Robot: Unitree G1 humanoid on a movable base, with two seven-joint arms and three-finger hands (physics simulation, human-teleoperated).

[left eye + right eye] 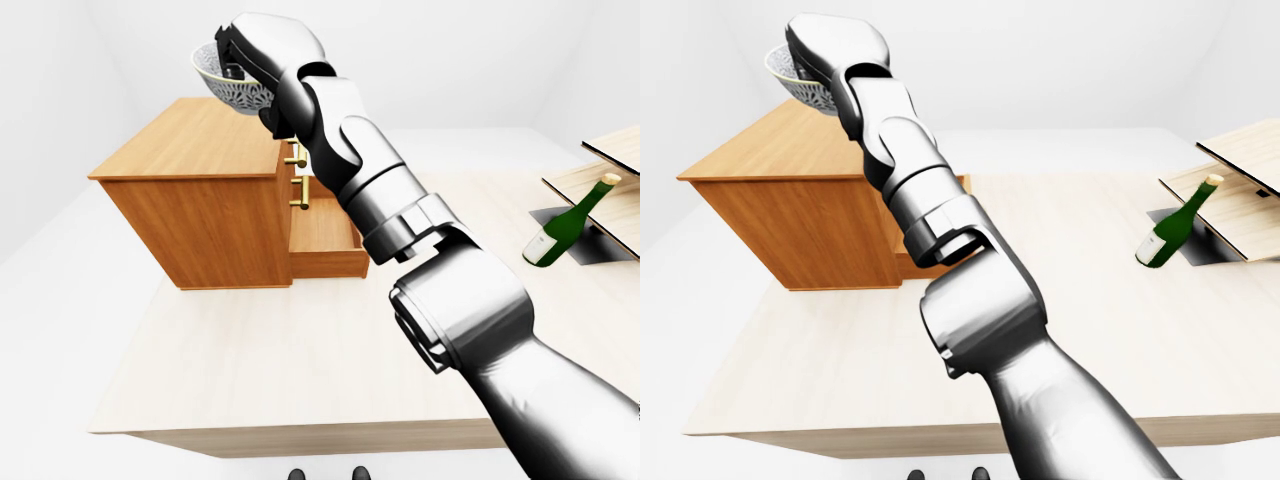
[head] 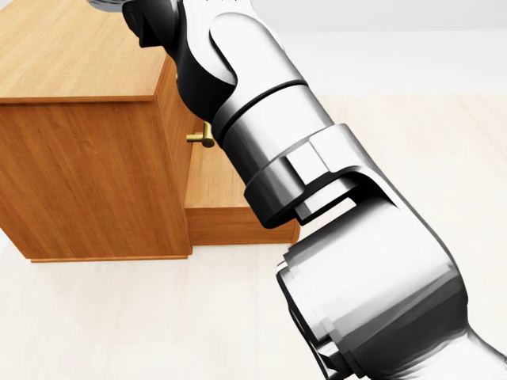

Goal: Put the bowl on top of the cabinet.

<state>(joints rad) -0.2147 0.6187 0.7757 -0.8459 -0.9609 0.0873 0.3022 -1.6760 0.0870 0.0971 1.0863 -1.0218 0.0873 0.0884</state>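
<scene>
**Q:** Where is the bowl (image 1: 228,90)?

**A:** Left-eye view, upper left. The bowl, pale with a fine grey pattern, hangs tilted in the air above the top of the cabinet (image 1: 215,215), near the edge that bears the drawers. It does not touch the wood.

**Q:** What holds it?

**A:** The right hand (image 1: 240,55). Its dark fingers (image 1: 232,48) are closed over the bowl's rim, so the hand grips the bowl. The right arm (image 1: 460,310) rises from the lower right of the view to that hand and crosses the cabinet's drawer side.

**Q:** And the left hand?

**A:** It shows in none of the three views.

**Q:** How does the cabinet stand?

**A:** Upright on the pale table (image 1: 250,360), towards the table's left end. Its lower drawer (image 1: 322,228) is pulled out to the right, and its inside shows bare wood. Brass handles (image 1: 297,192) show just above the drawer, partly hidden by the arm.

**Q:** What else is on the table?

**A:** A green bottle (image 1: 560,228), well apart from the cabinet at the right edge of the view. It leans with its neck up against wooden boards (image 1: 600,180).

**Q:** What does the head view add?

**A:** Little. The arm fills most of it, and the cabinet's side and one handle show at the left.
</scene>
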